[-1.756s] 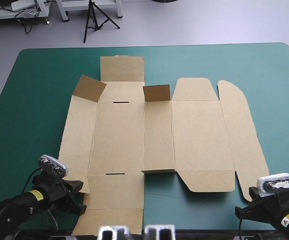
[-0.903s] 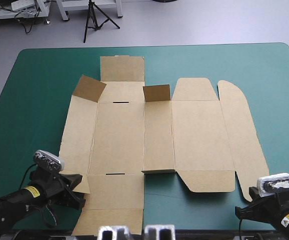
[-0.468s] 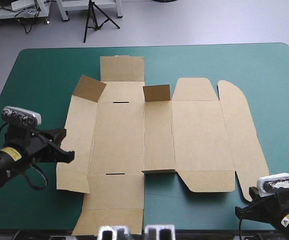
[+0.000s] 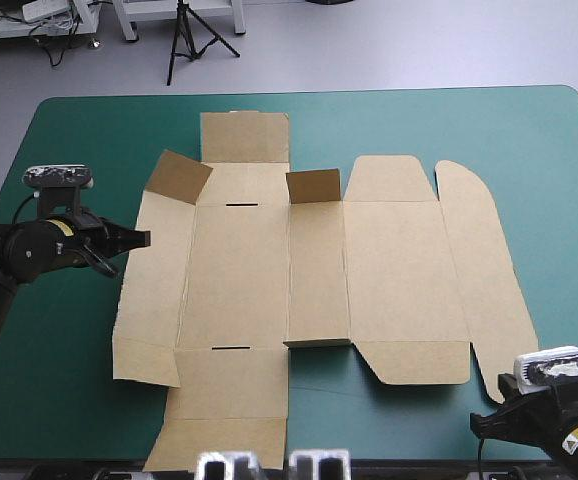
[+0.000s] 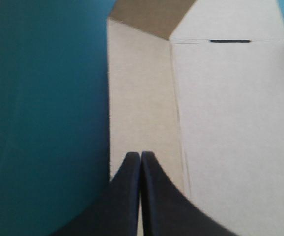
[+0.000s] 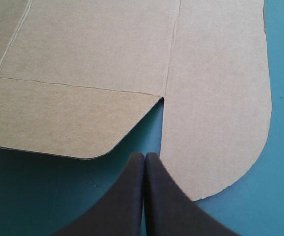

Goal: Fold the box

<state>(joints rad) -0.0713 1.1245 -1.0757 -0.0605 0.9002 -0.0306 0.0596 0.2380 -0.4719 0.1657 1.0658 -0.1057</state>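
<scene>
The brown box (image 4: 319,270) lies as a flat cut sheet in the middle of the table. Two small flaps stand up on its far side, one at the far left corner (image 4: 179,178) and one near the middle (image 4: 313,186). My left gripper (image 4: 141,238) is shut, its tip at the sheet's left edge. In the left wrist view the left gripper (image 5: 140,155) hovers over the narrow left side panel (image 5: 142,98). My right gripper (image 6: 144,155) is shut and holds nothing. It rests over the cover just short of the rounded lid flap (image 6: 215,98) and the near tuck flap (image 6: 63,118).
Teal-green cover (image 4: 59,380) shows on every side of the sheet, widest at the left and right. The right arm (image 4: 554,400) sits at the table's near right corner, close to the near edge.
The left arm has swung from the box's near left corner up along its left edge to the middle of that side. The near left flap is now uncovered. The right arm has not moved.
</scene>
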